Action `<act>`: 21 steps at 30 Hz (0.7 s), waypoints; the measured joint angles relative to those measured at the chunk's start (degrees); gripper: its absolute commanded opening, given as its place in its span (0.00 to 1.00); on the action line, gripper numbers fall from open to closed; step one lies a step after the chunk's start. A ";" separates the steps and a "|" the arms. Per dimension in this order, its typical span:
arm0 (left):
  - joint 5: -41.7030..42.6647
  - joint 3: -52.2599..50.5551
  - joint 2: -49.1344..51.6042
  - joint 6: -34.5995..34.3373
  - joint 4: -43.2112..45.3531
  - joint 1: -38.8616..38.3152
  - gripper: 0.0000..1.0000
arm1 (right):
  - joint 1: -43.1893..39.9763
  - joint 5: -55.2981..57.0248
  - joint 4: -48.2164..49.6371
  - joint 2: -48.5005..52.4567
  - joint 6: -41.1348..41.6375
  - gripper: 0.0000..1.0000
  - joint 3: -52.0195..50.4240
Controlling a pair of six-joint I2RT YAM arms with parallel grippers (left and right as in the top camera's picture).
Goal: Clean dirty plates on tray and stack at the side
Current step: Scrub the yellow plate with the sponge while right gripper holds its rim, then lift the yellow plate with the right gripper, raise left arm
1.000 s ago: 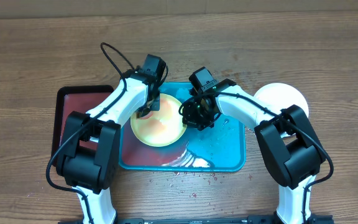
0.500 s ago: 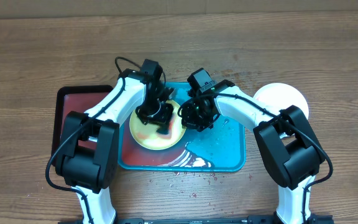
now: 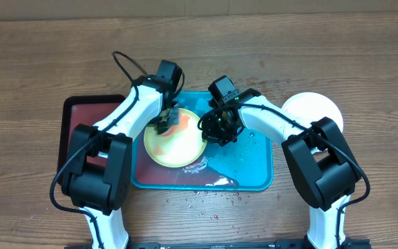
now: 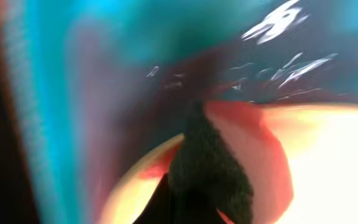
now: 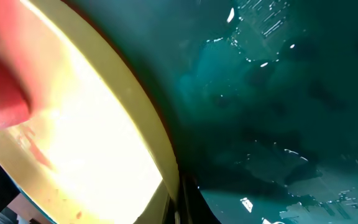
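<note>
The yellow-green plate (image 3: 178, 146) lies on the left part of the turquoise tray (image 3: 254, 169), with red sauce smears on it. My left gripper (image 3: 167, 123) is shut on a dark scrubber (image 4: 210, 168) pressed on the plate's upper left, next to a red smear. My right gripper (image 3: 213, 128) is shut on the plate's right rim; the right wrist view shows the rim (image 5: 154, 143) between my fingers (image 5: 179, 199). A cream plate (image 3: 311, 108) sits on the table to the right of the tray. The light blue plate is out of view.
A dark red tray with a black rim (image 3: 78, 117) lies left of the turquoise tray. The turquoise tray is wet with whitish foam near its front (image 3: 216, 181). Small red crumbs (image 3: 206, 197) lie on the wood in front.
My left gripper swept with the scrubber over the plate's middle, then back to its upper left. The plate shifted slightly. My right gripper stayed on the rim.
</note>
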 measured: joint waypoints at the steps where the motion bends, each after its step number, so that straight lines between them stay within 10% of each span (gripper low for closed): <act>1: -2.51 0.00 0.00 -1.25 -2.21 0.31 0.04 | 0.00 -0.02 0.02 0.00 0.00 0.04 -0.02; 6: -3.37 0.00 0.00 -2.54 -8.52 0.66 0.04 | 0.17 -0.24 0.28 0.04 -0.02 0.04 -0.02; 21: 40.87 0.35 0.07 19.58 -5.77 0.85 0.04 | 0.17 -0.26 -0.11 0.04 -0.11 0.04 -0.02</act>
